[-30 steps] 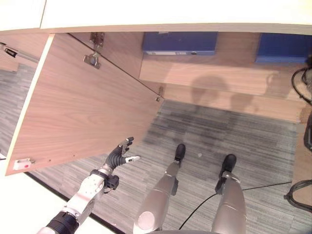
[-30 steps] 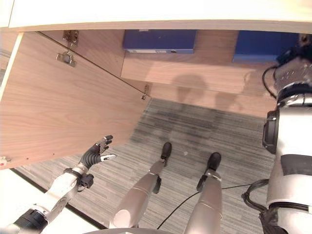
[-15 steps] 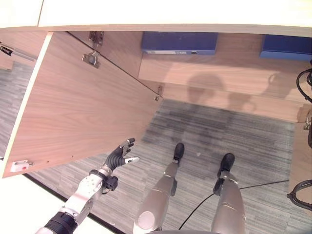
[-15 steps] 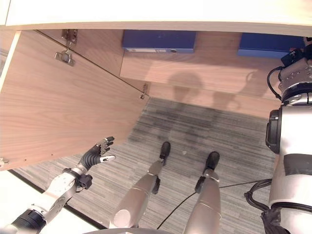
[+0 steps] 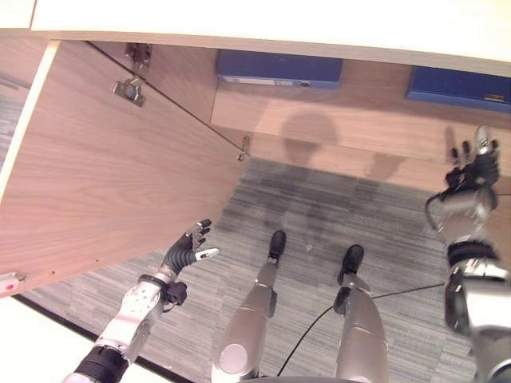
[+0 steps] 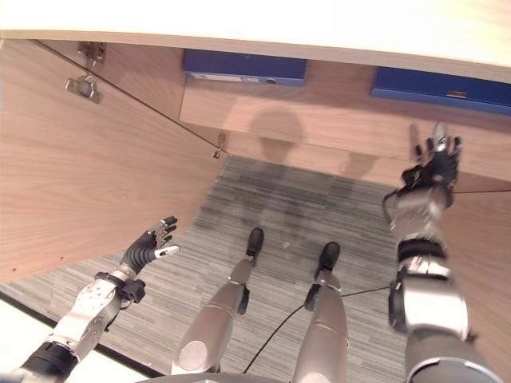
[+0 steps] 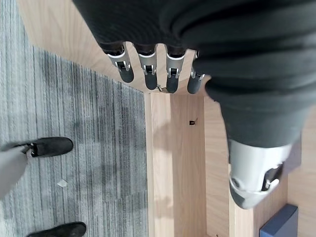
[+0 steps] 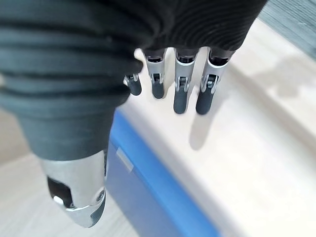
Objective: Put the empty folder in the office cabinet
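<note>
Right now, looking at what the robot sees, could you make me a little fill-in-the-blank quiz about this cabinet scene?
1. The two folders lying inside the cabinet are ____ in colour.
2. The wooden cabinet door on the robot's left stands ____.
3. The floor in front of the cabinet is covered with grey ____.
4. The left hand and right hand each hold ____, with fingers straight.

Missing words: blue; open; carpet; nothing
</note>
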